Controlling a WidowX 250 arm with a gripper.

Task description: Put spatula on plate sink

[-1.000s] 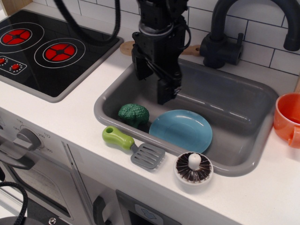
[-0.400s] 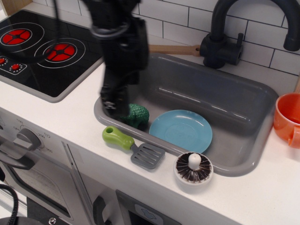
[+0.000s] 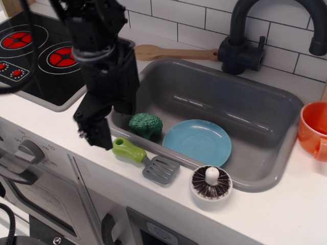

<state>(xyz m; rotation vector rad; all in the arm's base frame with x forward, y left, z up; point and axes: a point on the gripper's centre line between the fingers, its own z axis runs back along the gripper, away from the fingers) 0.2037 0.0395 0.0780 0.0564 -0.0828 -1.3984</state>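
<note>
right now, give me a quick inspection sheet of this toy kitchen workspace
surface: white counter around a grey sink.
job's things: spatula lies on the counter at the sink's front rim, green handle to the left, blade to the right; blue plate sits in the sink with nothing on it.
clutter: green broccoli in the sink beside the plate; white mushroom at the front rim; orange cup at right; wooden spoon behind the sink.
grippers: gripper is just left of the spatula handle, holding nothing; open.
cables: black cable at lower left.
surroundings: stove, black faucet, white tile wall.
</note>
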